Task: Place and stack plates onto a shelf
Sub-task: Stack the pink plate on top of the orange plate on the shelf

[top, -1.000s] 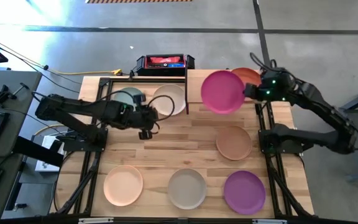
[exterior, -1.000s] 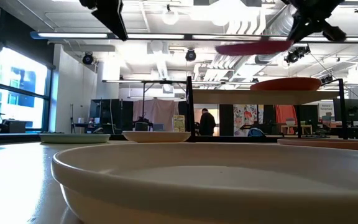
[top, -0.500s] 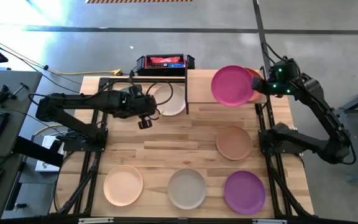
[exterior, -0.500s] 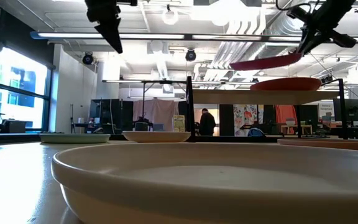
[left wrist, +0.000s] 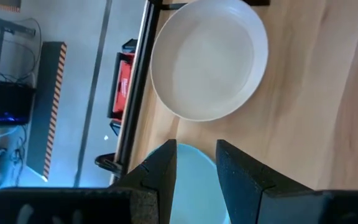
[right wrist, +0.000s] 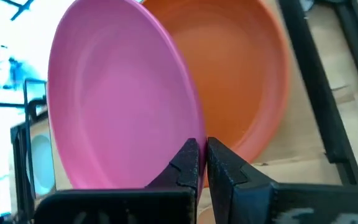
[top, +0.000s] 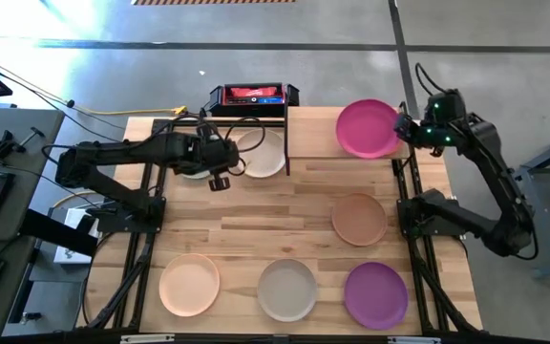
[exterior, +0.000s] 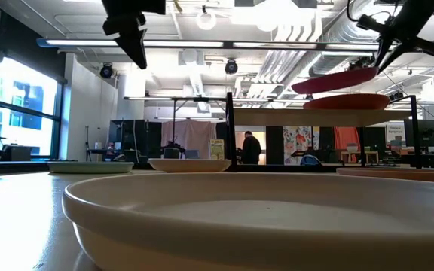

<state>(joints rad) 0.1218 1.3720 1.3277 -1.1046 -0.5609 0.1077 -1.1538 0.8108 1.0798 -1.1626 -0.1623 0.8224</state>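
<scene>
Shelf [top: 318, 119]: magenta plate [top: 368, 128] above orange-red plate [right wrist: 241, 74]

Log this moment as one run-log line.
right pincer: shut on magenta plate, tilted above orange-red plate on shelf | left pincer: open over teal plate

Matte smooth magenta plate [top: 368, 129], pale light-wood shelf [top: 313, 119], black metal frame posts [top: 286, 143].

No legible text, label, brand, number or sign in any view; the red-and-black box [top: 253, 95] shows only unreadable marks.
</scene>
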